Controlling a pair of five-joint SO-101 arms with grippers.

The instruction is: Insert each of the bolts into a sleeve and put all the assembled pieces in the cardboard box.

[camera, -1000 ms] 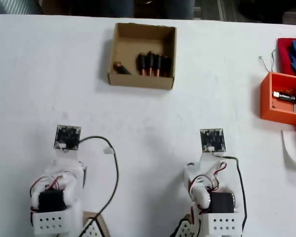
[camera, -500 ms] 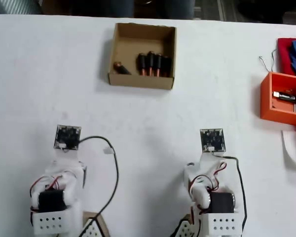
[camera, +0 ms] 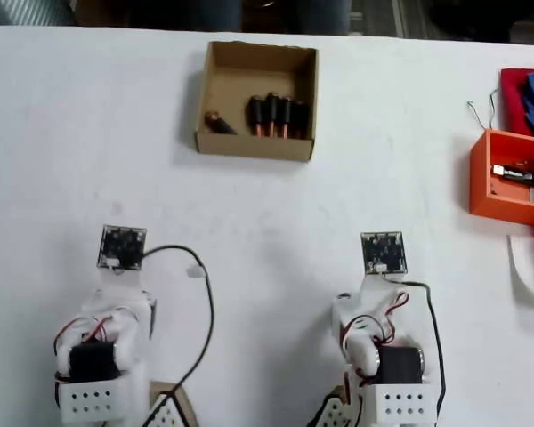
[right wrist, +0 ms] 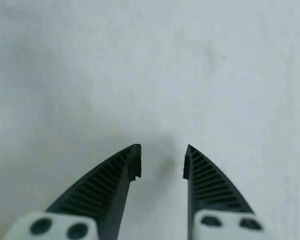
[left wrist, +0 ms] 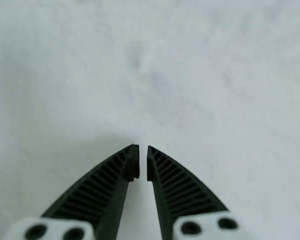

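Nothing has moved in the last second. Your left tool (left wrist: 140,162) is all but closed and holds nothing; your right tool (right wrist: 161,162) is slightly parted, also empty. Both are well short of the cardboard box (camera: 215,89). The assembled pieces (camera: 276,116) lie inside it, so the job looks finished.
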